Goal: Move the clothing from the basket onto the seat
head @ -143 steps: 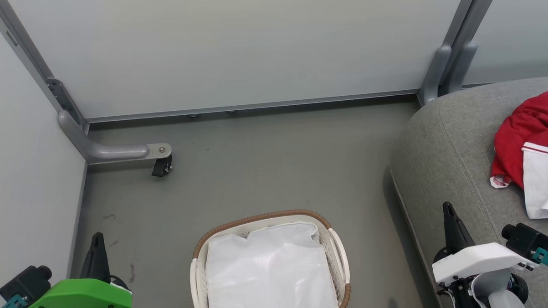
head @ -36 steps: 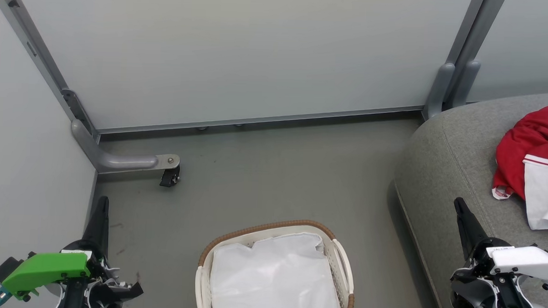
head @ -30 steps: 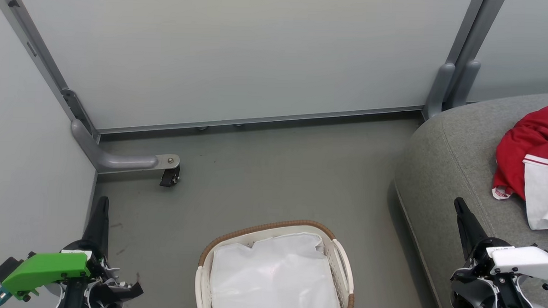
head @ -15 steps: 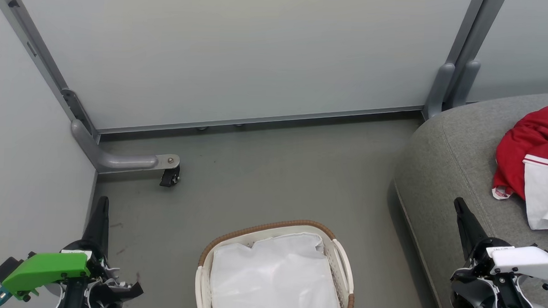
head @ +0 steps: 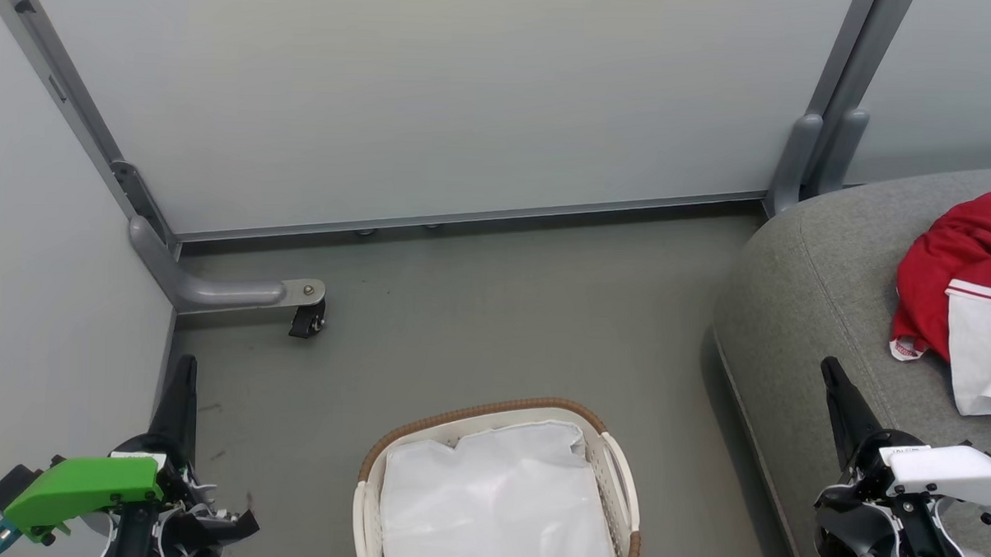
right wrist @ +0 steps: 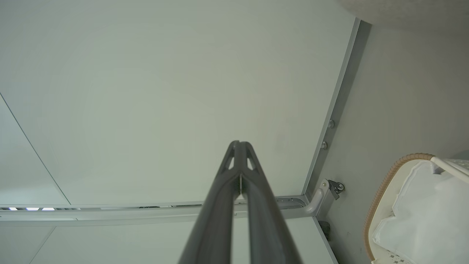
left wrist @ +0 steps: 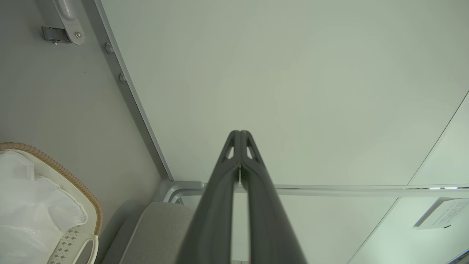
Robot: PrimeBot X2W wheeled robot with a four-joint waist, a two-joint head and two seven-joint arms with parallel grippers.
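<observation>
Lower left: left gripper (head: 180, 383) clenched, empty. Bottom centre: basket (head: 474, 408) showing white liner (head: 496, 493). Lower right: right gripper (head: 838, 393) clenched, empty, the nearer arm. The clothing (head: 950, 245) lies up-right of it, on the seat (head: 801, 273) at right edge.

Bare floor (head: 494, 311) runs from the basket (head: 491, 409) up to the back panel (head: 436, 103), with nothing standing on it. The basket's mouth is unblocked from above; only the white liner (head: 496, 501) lies inside. A strip of floor parts the basket from the seat (head: 801, 273), whose rounded edge rises at the right. The clothing (head: 949, 270) takes the seat's far right, and the cushion nearer the edge is bare. On the left, the side panel (head: 50, 296) stands close beside the left gripper (head: 184, 375). A caster bracket (head: 239, 290) juts from the corner onto the floor ahead of it.
</observation>
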